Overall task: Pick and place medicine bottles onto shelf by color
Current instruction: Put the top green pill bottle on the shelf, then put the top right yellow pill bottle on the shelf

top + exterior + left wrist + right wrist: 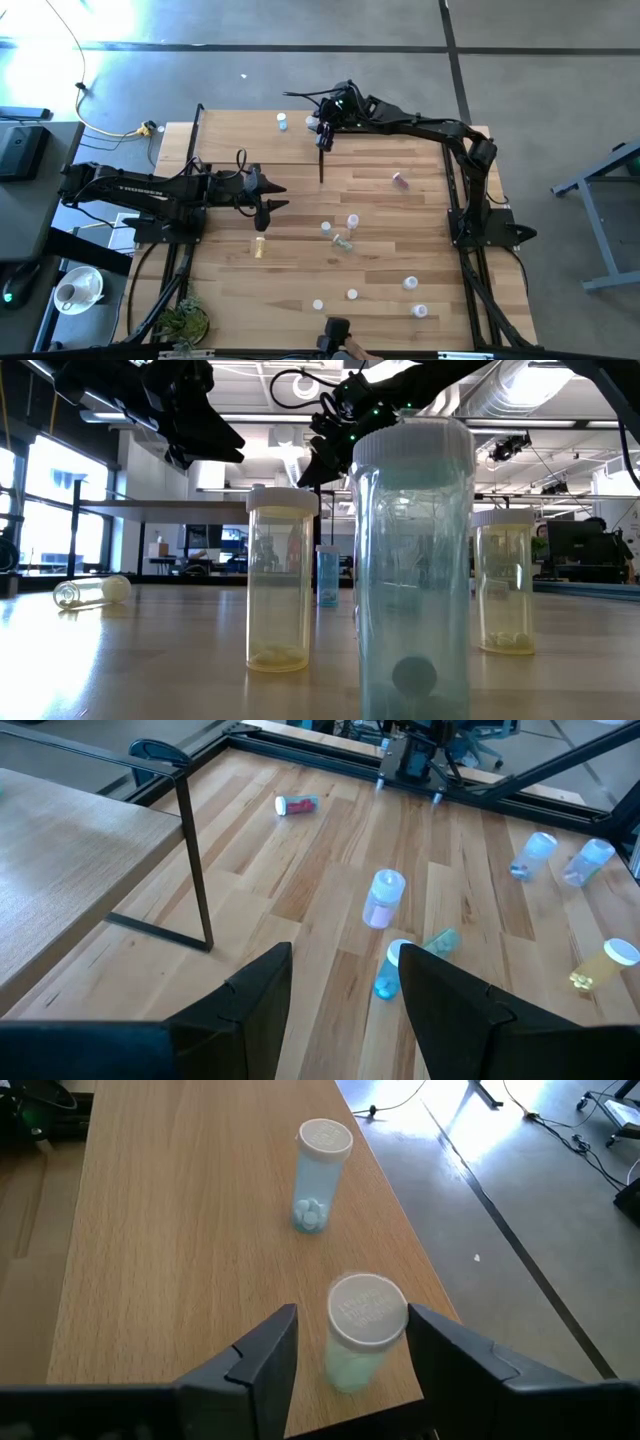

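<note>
Overhead camera looks straight down; low camera sits level, close behind bottles (411,570); wrists look forward.

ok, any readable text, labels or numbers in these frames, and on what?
"TROSSEN": white lettering on the left arm, high view, small but legible.
Embossed ring of text on the cap of the bottle between the right tool's fingers: too blurred to read.
Nothing readable on the other bottles or the shelf.

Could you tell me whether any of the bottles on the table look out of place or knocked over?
Yes. A pink bottle lies on its side alone on the tabletop, and a green bottle lies tipped against an upright blue one. The others stand upright.
</note>
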Available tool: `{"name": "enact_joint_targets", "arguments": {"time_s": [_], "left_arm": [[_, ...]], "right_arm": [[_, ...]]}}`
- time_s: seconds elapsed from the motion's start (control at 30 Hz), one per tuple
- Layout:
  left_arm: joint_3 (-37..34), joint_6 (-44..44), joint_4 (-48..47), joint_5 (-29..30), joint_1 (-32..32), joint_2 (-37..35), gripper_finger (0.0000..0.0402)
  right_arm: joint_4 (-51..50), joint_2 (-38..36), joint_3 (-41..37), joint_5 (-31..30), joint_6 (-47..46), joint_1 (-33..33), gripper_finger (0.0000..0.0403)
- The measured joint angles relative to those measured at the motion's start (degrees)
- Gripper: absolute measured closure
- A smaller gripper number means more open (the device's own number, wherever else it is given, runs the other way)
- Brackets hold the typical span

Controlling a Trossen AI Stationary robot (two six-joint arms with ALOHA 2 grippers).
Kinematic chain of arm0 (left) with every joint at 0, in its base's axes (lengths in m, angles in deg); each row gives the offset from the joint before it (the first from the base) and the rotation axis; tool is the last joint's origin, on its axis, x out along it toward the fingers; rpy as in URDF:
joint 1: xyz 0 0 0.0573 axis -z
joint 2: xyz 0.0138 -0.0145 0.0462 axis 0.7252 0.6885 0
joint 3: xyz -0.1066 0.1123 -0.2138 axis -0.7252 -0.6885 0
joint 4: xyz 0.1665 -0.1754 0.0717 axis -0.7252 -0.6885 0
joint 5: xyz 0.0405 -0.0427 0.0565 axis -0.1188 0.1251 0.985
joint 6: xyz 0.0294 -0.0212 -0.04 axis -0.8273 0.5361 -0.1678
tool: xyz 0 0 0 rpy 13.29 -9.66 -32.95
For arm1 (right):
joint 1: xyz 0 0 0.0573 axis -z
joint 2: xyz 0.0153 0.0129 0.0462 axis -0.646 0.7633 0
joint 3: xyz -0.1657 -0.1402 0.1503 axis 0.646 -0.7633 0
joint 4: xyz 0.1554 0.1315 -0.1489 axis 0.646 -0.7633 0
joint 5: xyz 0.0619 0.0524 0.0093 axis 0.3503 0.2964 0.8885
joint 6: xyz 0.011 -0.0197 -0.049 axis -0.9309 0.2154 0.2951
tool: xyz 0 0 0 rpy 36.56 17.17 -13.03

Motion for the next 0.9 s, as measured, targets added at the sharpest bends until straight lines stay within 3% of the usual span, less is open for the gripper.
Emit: {"name": "enact_joint_targets", "arguments": {"time_s": [0.6,0.9], "left_arm": [[0.0,0.0,0.0,0.0,0.0,0.0,0.0227],[0.0,0.0,0.0,0.0,0.0,0.0,0.0227]], "right_arm": [[-4.5,-0.2,4.8,-1.6,-0.4,0.0,0.0224],[-14.0,-0.2,9.3,-1.9,-1.4,0.0,0.0224]]}}
